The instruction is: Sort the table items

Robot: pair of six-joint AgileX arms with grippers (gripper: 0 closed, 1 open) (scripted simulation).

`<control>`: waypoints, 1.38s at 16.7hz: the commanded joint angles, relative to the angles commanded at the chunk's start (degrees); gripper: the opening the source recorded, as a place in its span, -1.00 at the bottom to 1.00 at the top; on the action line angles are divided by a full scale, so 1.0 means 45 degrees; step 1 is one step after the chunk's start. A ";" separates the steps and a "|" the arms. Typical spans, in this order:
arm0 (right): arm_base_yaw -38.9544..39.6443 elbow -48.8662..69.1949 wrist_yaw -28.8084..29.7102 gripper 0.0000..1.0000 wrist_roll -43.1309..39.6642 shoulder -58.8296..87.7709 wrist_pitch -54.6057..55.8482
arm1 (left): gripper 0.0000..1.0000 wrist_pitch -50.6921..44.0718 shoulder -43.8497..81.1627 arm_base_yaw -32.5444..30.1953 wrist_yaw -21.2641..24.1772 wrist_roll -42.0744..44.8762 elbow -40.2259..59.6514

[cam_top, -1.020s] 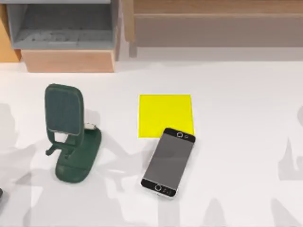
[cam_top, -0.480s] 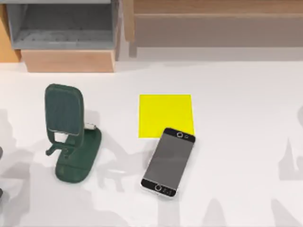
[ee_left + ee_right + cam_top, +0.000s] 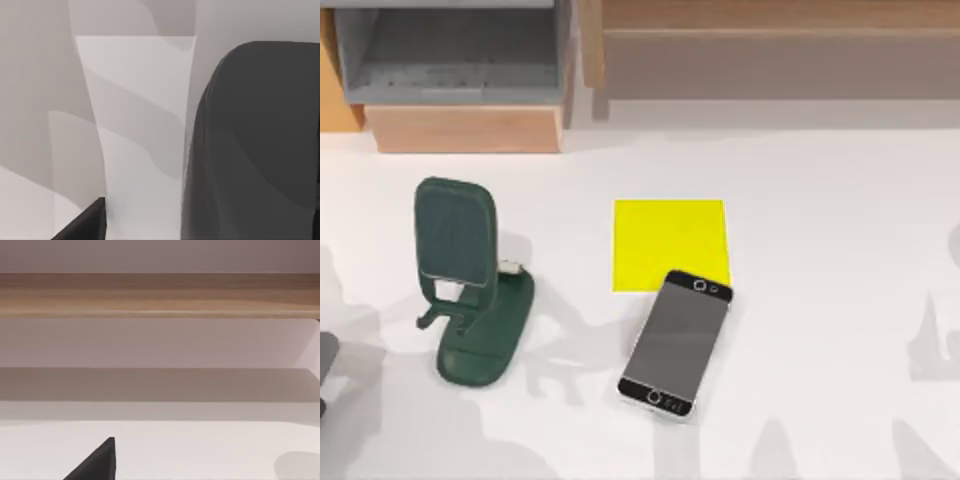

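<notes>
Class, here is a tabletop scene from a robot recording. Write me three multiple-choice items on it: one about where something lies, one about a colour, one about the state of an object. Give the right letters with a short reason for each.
1. Where does the smartphone lie relative to the square mat?
A. In the drawer at the back
B. Its top edge overlapping the mat's front right corner, the rest on the table
C. Leaning on the phone stand

2. What colour is the square mat?
A. Yellow
B. Red
C. Blue

3. What state is the phone stand in?
A. Holding the smartphone
B. Tipped on its side
C. Upright with nothing on its cradle

Answers: 1 B, the top view shows the phone's top edge over the mat's corner. 2 A, the mat is plain bright yellow. 3 C, the dark green stand stands on its base, cradle bare, the phone lying apart to its right.
</notes>
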 joint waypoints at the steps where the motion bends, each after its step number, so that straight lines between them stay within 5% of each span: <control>1: 0.0000 0.0000 0.0000 1.00 0.0000 0.0000 0.0000 | 1.00 0.0000 0.0000 0.0000 0.0000 0.0000 0.0000; 14: 0.0000 0.0000 0.0000 1.00 0.0000 0.0000 0.0000 | -0.96 0.0000 0.0000 0.0000 0.0000 0.0000 0.0000; 23: 0.0000 0.0000 0.0000 1.00 0.0000 0.0000 0.0000 | -1.00 -0.0636 -0.0479 -0.0012 -0.0225 -0.0273 0.0217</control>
